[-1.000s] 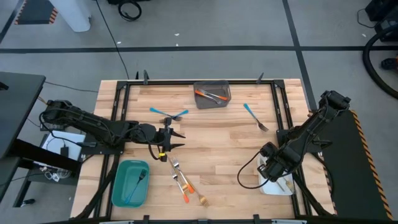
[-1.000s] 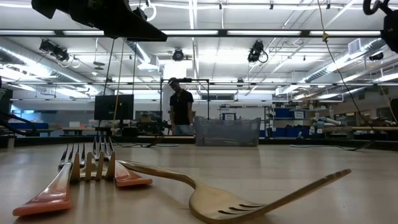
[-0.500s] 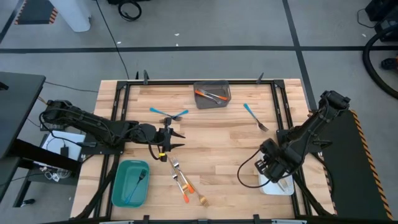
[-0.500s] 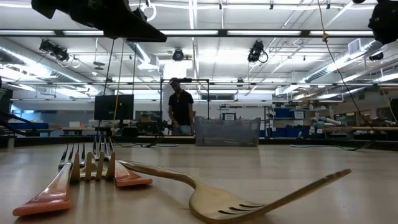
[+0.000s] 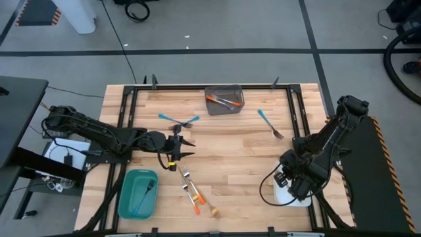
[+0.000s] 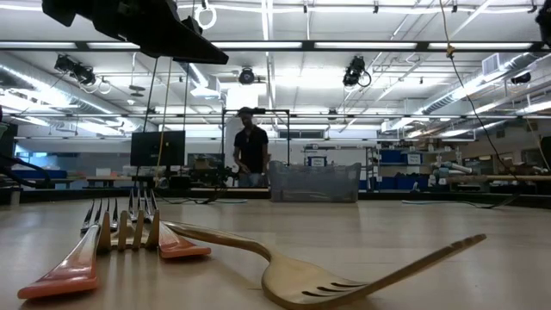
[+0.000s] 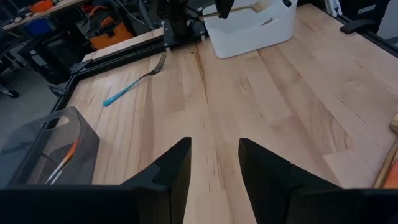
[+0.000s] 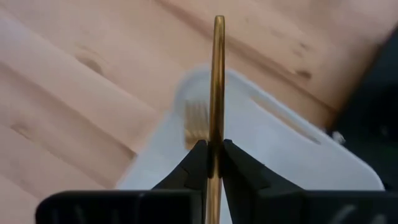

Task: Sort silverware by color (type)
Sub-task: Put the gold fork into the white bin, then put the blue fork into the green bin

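Observation:
My right gripper (image 8: 212, 163) is shut on a slim gold piece of silverware (image 8: 217, 81) above the white bin (image 8: 298, 155) at the table's near right; a gold fork (image 8: 198, 121) lies in that bin. My left gripper (image 7: 214, 163) hovers open over the table's left middle (image 5: 187, 146), with nothing between its fingers. One blue fork (image 5: 270, 124) lies on the far right and two crossed blue pieces (image 5: 179, 121) on the far left. Orange-handled forks (image 6: 103, 241) and a gold fork (image 6: 344, 280) lie by the near edge. My right gripper pinches the gold piece between its two fingers on its thin shaft (image 8: 215, 148). The piece sticks out past the fingertips, in line with them, seen edge-on. The fingers point steeply down, and the piece's free end (image 8: 218, 22) hangs clear over the white bin.
A grey bin (image 5: 224, 100) with orange-handled pieces stands at the far middle. A teal bin (image 5: 138, 193) with a blue piece sits near left. A person (image 6: 250, 151) stands in the room beyond the table. Bare wood lies across the table's middle.
My right gripper has swung a little toward the table's right edge and turned about, carrying the gold piece over the white bin. It has stayed shut on the piece.

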Robot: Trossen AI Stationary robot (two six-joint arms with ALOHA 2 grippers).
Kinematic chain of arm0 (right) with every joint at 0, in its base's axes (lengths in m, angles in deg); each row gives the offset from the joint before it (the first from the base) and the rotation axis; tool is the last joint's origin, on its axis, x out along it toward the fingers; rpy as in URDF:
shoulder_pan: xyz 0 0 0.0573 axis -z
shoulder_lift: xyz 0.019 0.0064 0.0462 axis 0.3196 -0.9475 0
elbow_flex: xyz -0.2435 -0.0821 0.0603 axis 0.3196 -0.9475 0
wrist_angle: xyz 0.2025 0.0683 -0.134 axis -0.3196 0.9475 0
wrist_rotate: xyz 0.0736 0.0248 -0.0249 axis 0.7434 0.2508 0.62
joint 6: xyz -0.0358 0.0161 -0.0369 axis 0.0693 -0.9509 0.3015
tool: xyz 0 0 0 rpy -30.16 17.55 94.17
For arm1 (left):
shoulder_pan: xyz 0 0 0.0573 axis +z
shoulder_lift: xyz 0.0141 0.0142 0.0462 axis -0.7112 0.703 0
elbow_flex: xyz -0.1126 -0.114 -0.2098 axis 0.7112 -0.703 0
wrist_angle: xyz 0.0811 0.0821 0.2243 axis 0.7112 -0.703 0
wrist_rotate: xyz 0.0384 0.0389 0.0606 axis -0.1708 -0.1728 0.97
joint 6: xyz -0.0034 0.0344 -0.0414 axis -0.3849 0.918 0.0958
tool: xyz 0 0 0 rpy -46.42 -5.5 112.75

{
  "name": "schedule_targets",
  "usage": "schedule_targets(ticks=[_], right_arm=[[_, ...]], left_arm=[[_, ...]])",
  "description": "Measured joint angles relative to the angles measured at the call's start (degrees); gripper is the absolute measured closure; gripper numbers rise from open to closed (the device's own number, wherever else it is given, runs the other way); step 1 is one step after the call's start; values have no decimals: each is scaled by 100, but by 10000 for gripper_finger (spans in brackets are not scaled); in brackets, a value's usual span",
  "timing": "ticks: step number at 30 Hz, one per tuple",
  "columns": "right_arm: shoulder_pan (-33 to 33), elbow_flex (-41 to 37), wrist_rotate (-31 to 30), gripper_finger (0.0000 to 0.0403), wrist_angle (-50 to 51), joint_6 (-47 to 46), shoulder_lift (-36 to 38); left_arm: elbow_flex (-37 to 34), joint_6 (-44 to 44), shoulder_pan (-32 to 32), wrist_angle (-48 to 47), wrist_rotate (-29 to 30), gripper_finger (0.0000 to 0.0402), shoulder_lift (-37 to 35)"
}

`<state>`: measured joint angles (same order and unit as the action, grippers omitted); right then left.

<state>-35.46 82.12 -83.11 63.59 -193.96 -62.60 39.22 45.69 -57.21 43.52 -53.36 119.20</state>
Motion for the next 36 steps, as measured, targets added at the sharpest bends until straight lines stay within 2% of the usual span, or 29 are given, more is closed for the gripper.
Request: schedule_targets(ticks=[3,13,18,22,28,36], right_arm=[[-23,-20,319,348,-24,4,0],[80,-7,513,284,-179,188,13],[256,152,44,278,40,332,26],[446,239,-61,279,174,535,135],[801,240,-737,279,98,1255,301],[1158,242,-2623,279,-541,3274,309]], left_arm=[[0,-4,0,2,0,260,0],[2,-85,0,14,0,260,0],[0,-95,2,50,0,260,0],[0,-111,2,51,0,260,0],[0,-223,2,52,-12,260,0],[0,-705,0,-44,-337,260,0]])
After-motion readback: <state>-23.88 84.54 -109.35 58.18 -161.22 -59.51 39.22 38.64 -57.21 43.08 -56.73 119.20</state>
